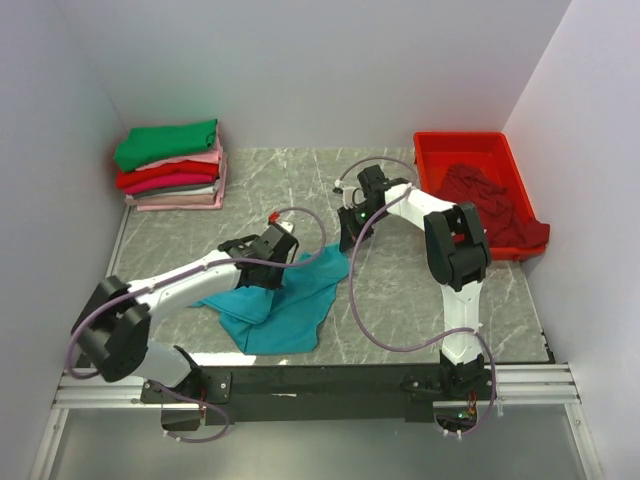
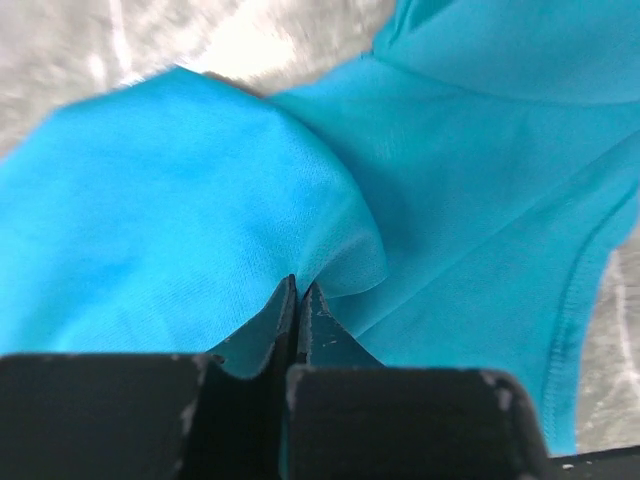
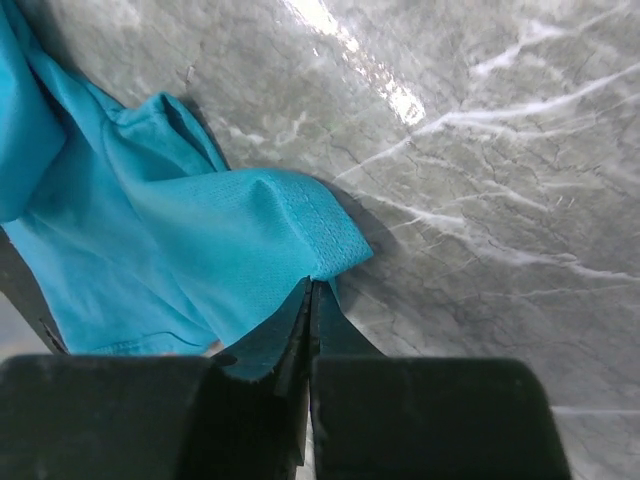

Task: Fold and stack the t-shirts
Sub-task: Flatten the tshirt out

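Note:
A teal-blue t-shirt (image 1: 285,300) lies crumpled on the marble table in front of the arms. My left gripper (image 1: 272,268) is shut on a fold of it; the left wrist view shows the cloth (image 2: 200,200) pinched between the closed fingers. My right gripper (image 1: 347,243) is shut on the shirt's far right corner, and the right wrist view shows that hemmed corner (image 3: 320,240) in the jaws. A dark maroon t-shirt (image 1: 490,205) lies in the red tray (image 1: 455,145). A stack of folded shirts (image 1: 170,165), green on top, then pink, red and grey, sits at the far left.
White walls close in the table on three sides. The red tray stands at the far right against the wall. Cables loop from both arms over the table (image 1: 400,300) near the teal shirt.

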Robot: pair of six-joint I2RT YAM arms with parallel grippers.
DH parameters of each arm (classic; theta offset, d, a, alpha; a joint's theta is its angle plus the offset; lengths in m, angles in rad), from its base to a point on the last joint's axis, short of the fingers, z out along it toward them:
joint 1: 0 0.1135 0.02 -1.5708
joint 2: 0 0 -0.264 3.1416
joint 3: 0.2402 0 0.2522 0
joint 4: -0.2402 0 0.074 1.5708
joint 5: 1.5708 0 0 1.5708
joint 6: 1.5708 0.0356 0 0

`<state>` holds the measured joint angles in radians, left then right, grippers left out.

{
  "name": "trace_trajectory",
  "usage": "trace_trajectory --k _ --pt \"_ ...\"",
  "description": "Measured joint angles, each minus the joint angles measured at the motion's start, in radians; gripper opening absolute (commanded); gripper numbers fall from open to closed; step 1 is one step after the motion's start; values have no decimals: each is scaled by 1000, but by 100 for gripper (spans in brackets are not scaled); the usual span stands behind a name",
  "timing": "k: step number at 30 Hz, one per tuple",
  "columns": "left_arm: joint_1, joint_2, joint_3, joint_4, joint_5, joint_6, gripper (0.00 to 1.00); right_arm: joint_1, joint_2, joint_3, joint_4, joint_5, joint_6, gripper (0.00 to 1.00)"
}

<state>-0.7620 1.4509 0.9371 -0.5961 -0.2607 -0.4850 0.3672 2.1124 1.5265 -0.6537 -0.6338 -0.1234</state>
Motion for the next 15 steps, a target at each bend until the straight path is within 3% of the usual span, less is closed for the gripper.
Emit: trace_trajectory --k 9,15 --pt "28 -233 82 -16 -44 -2 1 -42 -46 132 -51 -1 -18 0" --pt "103 -333 167 -15 -32 13 0 -71 -110 310 -107 27 -38 0"
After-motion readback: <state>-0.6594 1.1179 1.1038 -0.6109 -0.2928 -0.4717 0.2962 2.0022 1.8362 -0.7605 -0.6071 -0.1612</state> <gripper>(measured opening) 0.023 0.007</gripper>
